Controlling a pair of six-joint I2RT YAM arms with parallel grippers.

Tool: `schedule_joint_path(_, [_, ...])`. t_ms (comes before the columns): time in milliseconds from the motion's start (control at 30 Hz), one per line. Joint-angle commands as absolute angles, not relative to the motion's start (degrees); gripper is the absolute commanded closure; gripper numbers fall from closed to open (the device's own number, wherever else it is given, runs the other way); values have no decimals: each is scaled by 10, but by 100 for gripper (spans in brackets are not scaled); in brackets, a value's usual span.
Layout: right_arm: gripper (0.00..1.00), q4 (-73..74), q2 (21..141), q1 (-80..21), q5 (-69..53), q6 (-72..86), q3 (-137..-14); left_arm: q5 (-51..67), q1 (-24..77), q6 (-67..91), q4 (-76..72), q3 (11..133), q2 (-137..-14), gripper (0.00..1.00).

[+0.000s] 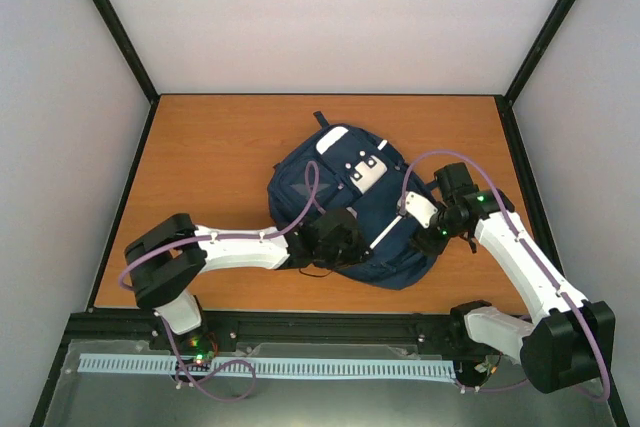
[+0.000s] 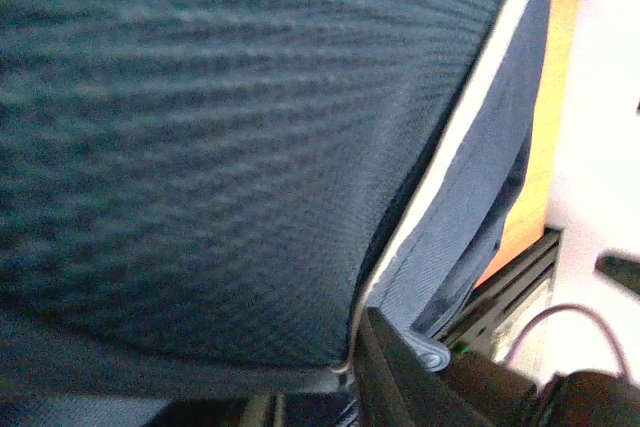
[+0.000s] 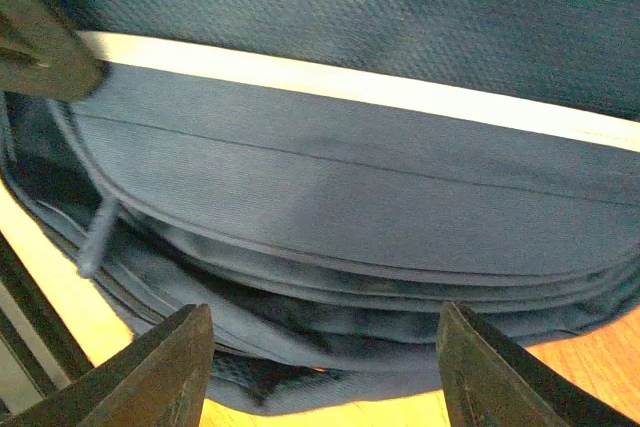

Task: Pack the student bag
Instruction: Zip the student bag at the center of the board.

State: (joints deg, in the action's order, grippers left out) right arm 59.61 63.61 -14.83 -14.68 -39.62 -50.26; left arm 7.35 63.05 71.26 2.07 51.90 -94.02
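Note:
The student bag [image 1: 352, 209], navy blue with white patches and a thin white stripe, lies in the middle of the wooden table. My left gripper [image 1: 335, 240] rests on its near left part. In the left wrist view the bag fabric [image 2: 220, 127] fills the frame, and a fold with white piping is pinched between the two fingers, both partly visible. My right gripper [image 1: 430, 230] is at the bag's right side. In the right wrist view it [image 3: 325, 377] is open, with the bag's zipped edge [image 3: 330, 247] just ahead of its fingers.
The orange wooden table [image 1: 200, 147] has white walls on three sides. A black rail [image 1: 320, 327] runs along the near edge by the arm bases. A dark strap loop [image 1: 318, 272] lies at the bag's near side. A zip pull [image 3: 97, 237] hangs at the bag's edge.

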Motion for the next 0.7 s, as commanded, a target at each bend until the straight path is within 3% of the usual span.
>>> schedule_joint_path(0, [38,594,621,-155,-200,-420,-490,78,622,763,-65,538,-958,87])
schedule_joint_path(167, [39,590,627,-162,-224,-431,-475,69,613,773,-105,550,-969,99])
schedule_joint_path(667, [43,577,666,-166,-203,-433,-463,66,590,752,-118,590,-974,99])
